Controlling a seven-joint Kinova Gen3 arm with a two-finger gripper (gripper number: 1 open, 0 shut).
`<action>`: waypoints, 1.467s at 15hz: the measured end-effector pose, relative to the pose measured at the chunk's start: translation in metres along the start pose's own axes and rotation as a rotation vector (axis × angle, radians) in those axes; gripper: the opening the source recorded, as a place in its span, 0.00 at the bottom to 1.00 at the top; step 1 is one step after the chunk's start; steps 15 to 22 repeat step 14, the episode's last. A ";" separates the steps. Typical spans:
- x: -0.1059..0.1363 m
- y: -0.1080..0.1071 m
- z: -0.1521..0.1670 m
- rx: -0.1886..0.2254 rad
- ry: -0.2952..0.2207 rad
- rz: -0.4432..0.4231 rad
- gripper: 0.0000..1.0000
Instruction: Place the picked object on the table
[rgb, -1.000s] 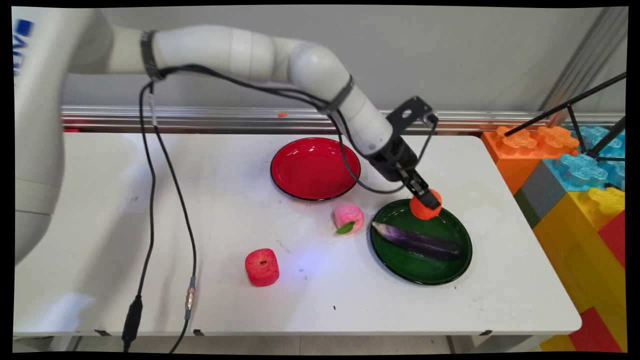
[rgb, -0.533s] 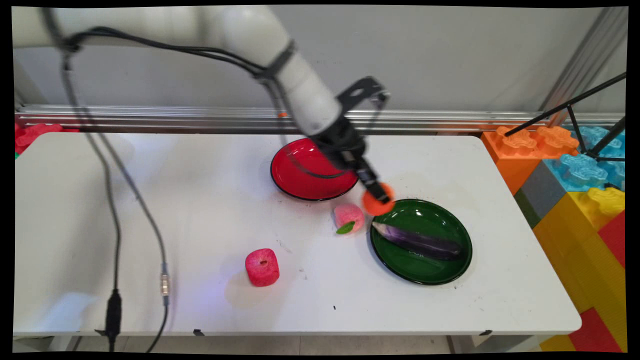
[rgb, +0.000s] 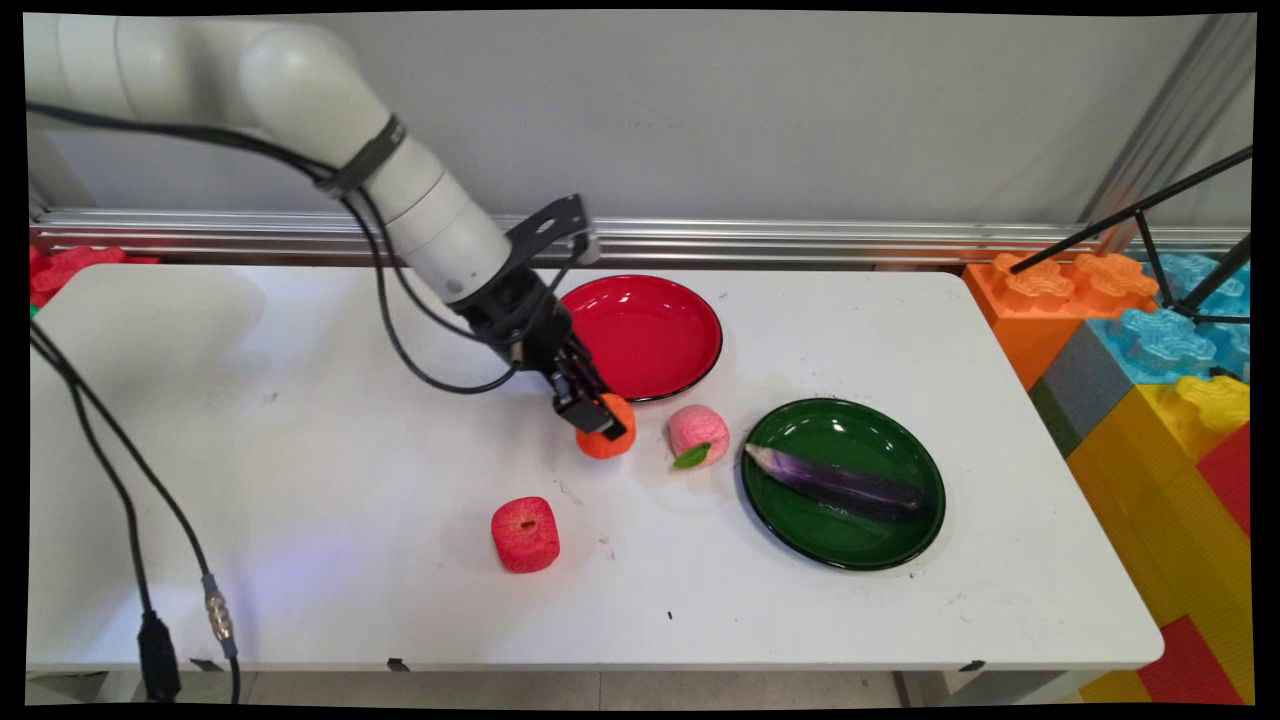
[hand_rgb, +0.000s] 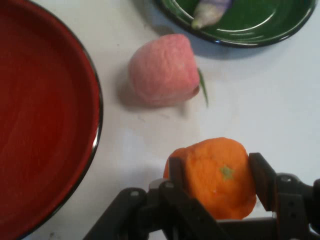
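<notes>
My gripper (rgb: 598, 420) (hand_rgb: 217, 175) is shut on an orange toy fruit (rgb: 604, 436) (hand_rgb: 217, 177), low over the table just in front of the red plate (rgb: 650, 333) (hand_rgb: 45, 125). A pink peach with a green leaf (rgb: 697, 434) (hand_rgb: 164, 70) lies a short way to its right. Further right a green plate (rgb: 800, 520) (hand_rgb: 280, 27) holds a purple eggplant (rgb: 835, 483) (hand_rgb: 210, 10). A red toy apple (rgb: 524, 533) sits nearer the table's front edge.
Large coloured building blocks (rgb: 1160, 380) are stacked past the table's right end, with a black tripod leg (rgb: 1140, 215) over them. Black cables (rgb: 130, 520) hang down at the left front. An aluminium rail (rgb: 800, 240) runs along the back.
The gripper has carried the orange fruit left from over the green plate, past the peach, and across to a spot in front of the red plate.
</notes>
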 end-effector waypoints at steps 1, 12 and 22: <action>-0.008 -0.004 0.003 0.005 0.005 0.004 0.00; -0.057 -0.035 0.047 0.003 0.012 0.028 1.00; -0.054 -0.038 0.044 0.006 0.026 0.027 1.00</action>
